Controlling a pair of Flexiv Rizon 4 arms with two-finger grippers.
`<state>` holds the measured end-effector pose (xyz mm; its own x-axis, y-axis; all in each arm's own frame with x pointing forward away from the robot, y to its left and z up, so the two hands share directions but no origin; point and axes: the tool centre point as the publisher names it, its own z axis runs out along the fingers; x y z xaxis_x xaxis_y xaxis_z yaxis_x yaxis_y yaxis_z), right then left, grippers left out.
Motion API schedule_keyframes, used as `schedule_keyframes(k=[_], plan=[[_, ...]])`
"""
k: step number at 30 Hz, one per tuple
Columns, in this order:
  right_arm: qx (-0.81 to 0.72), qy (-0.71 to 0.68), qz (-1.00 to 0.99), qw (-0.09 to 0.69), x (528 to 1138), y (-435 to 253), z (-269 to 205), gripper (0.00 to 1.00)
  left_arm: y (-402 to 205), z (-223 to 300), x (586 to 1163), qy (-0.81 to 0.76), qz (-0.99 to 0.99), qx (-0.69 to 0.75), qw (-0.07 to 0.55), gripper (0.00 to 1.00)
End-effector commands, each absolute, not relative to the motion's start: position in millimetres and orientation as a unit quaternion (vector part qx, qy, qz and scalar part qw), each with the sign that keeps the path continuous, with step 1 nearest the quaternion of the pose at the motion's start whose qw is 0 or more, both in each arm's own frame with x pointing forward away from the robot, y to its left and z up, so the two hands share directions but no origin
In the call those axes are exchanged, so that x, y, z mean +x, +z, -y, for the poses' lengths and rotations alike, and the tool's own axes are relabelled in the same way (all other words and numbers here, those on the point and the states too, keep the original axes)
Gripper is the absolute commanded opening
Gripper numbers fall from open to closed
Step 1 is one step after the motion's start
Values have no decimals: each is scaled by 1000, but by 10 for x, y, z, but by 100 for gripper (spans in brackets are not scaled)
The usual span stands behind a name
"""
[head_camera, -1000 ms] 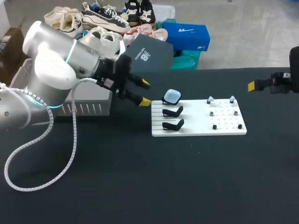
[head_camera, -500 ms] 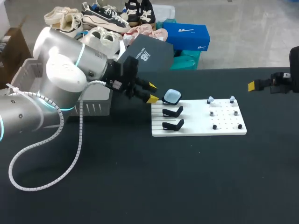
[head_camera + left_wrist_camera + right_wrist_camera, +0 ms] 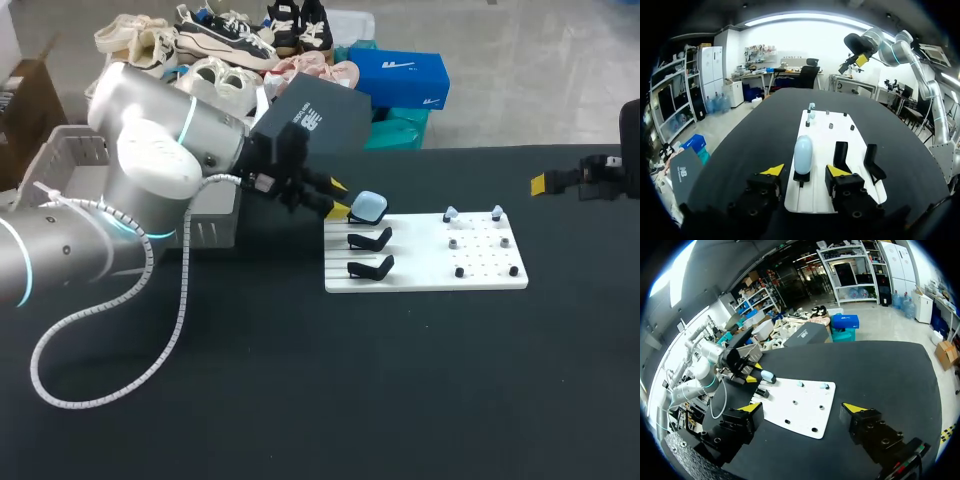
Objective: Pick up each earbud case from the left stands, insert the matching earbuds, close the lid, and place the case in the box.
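Observation:
A pale blue earbud case (image 3: 369,207) rests closed on the rearmost of three black stands at the left end of a white board (image 3: 425,268). The other two stands (image 3: 371,240) are bare. Small earbuds (image 3: 451,213) sit on pegs on the board's right half. My left gripper (image 3: 340,198) is just left of the case. In the left wrist view, the left gripper (image 3: 805,170) is open, and the case (image 3: 803,154) stands a little ahead between its tips, untouched. Far to the right, my right gripper (image 3: 542,184) hangs above the table. The right wrist view shows that gripper (image 3: 803,407) open wide and empty.
A grey slatted crate (image 3: 205,228) stands on the table behind my left arm, left of the board. Bare black tabletop (image 3: 400,380) stretches in front of the board and to its right.
My left arm has moved right, bringing its gripper up to the blue case, and its fingers have narrowed. The right arm has not moved.

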<state>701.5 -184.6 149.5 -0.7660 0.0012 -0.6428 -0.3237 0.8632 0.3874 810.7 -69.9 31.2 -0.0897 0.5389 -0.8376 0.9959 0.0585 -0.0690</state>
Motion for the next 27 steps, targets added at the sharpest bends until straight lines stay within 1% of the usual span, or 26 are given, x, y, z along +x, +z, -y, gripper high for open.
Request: schedule_keyframes(k=[1,13,27], plan=[[-90,246,-907,329,7018,1496,1851,100,274,772,8175,-354,-649,590,324,50],[-90,246,-907,329,7018,1496,1851,100,236,872,8181,-353,-643,593,330,51],[-90,246,-907,329,7018,1496,1851,100,183,958,8176,-360,-646,589,326,48]])
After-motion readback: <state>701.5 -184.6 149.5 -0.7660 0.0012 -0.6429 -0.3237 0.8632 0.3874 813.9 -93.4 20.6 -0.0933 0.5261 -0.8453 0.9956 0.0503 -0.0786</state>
